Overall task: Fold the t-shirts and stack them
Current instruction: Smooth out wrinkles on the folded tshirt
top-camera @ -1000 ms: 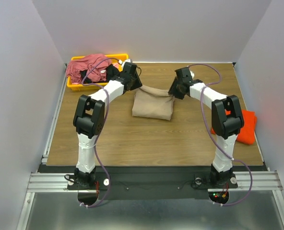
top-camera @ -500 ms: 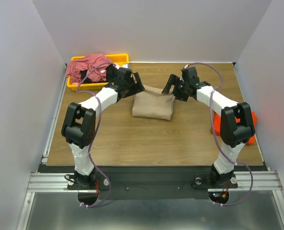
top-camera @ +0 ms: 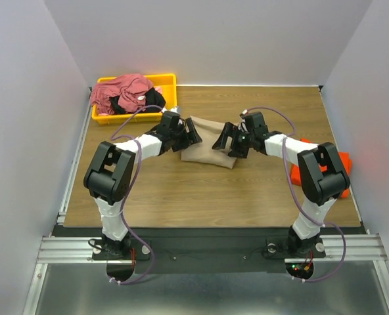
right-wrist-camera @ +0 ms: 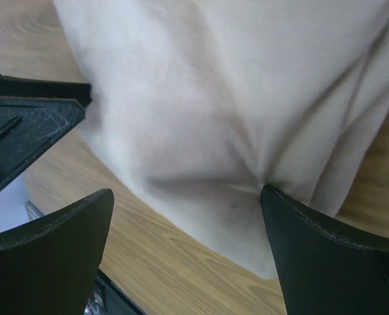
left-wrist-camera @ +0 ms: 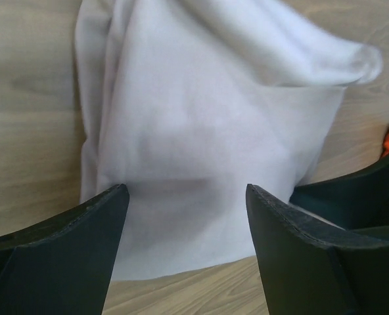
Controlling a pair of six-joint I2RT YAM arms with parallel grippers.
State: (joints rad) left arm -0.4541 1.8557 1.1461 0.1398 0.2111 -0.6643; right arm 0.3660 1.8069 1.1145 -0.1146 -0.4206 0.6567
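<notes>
Tan tee point(top-camera: 207, 143) folded, centre | left gripper point(top-camera: 194, 135), right gripper point(top-camera: 222, 142): jaws wide, straddling it | orange tee point(top-camera: 343, 184) 3 o'clock, unstacked | binned tees point(top-camera: 125, 95) 10 o'clock, crumpled, pending

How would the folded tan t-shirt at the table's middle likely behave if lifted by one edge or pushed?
Probably floppy: the tan t-shirt shows soft creases and rounded folds, so lifted by one edge it would likely sag and unfold. Likely light, being thin cloth layers. Pushed across the smooth wooden table, it would probably bunch rather than slide whole.
</notes>
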